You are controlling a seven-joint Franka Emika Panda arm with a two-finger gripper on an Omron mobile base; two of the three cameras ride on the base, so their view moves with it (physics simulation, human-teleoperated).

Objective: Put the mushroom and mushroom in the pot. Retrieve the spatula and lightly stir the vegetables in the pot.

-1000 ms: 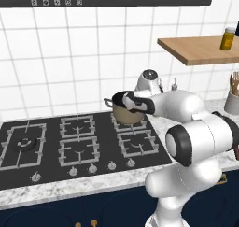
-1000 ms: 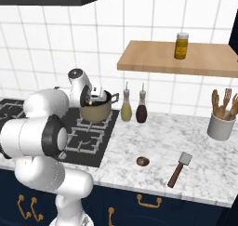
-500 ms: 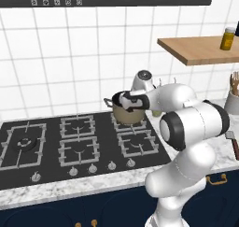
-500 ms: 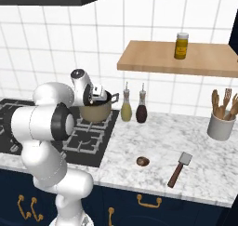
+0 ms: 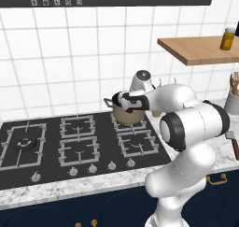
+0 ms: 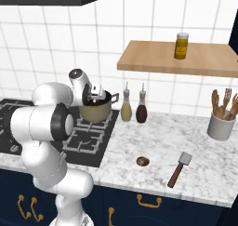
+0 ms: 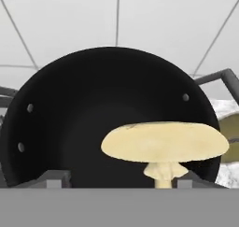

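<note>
The tan pot (image 5: 130,115) (image 6: 95,111) stands on the hob's back right burner, and its dark inside (image 7: 93,118) faces the hand camera. My gripper (image 5: 123,100) (image 6: 95,94) (image 7: 119,181) hovers just over its rim, open, fingertips wide apart. A pale mushroom (image 7: 164,144) sits between the fingers, nearer the right one, against the pot's dark inside; I cannot tell if it touches anything. A brown mushroom (image 6: 142,161) lies on the marble counter. The spatula (image 6: 179,169) (image 5: 235,145) lies to its right.
The black hob (image 5: 70,142) has several burners. Two bottles (image 6: 126,109) (image 6: 141,111) stand right of the pot. A utensil holder (image 6: 221,125) is at the far right. A wooden shelf (image 6: 186,58) with a jar (image 6: 181,45) hangs above.
The jaws have gone from shut to wide apart over the pot. The arm's elbow has swung, while the hand has stayed above the pot's rim.
</note>
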